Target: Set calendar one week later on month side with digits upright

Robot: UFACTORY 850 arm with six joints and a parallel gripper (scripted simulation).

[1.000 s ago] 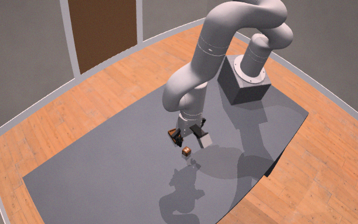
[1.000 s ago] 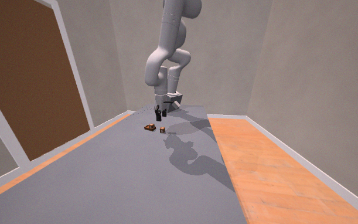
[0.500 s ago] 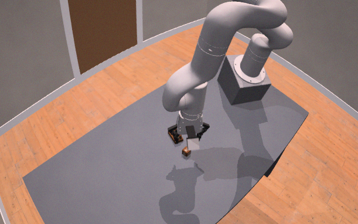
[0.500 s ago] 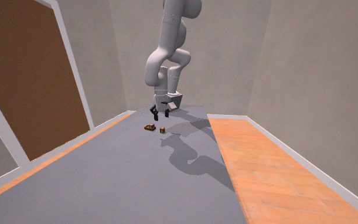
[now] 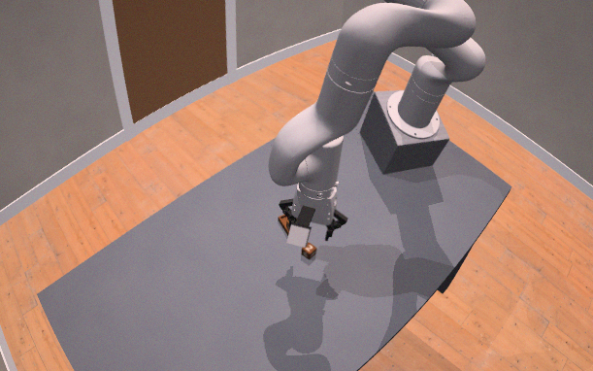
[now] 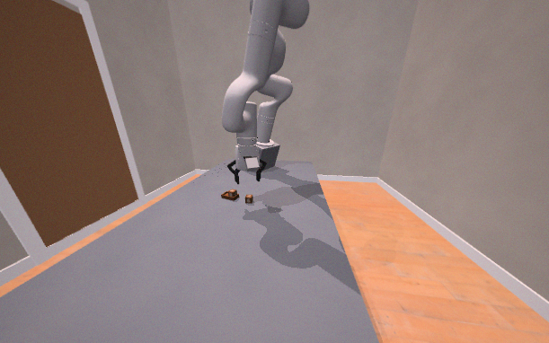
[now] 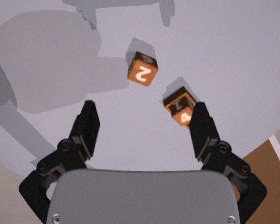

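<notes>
Hand [image 5: 312,232] [image 6: 248,176] [image 7: 144,112] wide above counter [image 5: 171,272] [image 6: 221,260] [image 7: 136,145]; loose cube [image 5: 309,251] [image 6: 249,198] [image 7: 142,69] sits outside tray [image 5: 283,224] [image 6: 229,197] [image 7: 169,104], probably for turning, well inside counter's edges.

The pincer [image 5: 310,233] [image 6: 248,180] [image 7: 144,112] hangs over the grey counter [image 5: 161,282] [image 6: 172,269] [image 7: 126,150] with its jaws spread, a pale square block [image 5: 299,236] [image 6: 252,162] jutting from its front and hiding part of one finger. Just beyond that block sits a small brown cube [image 5: 309,252] [image 6: 249,198] [image 7: 142,70] with a pale mark on top, while part of an orange-brown tray [image 5: 282,224] [image 6: 224,196] [image 7: 181,90] shows beside the pincer, on the side toward the brown door panel [image 5: 171,53] [image 6: 46,112].
</notes>
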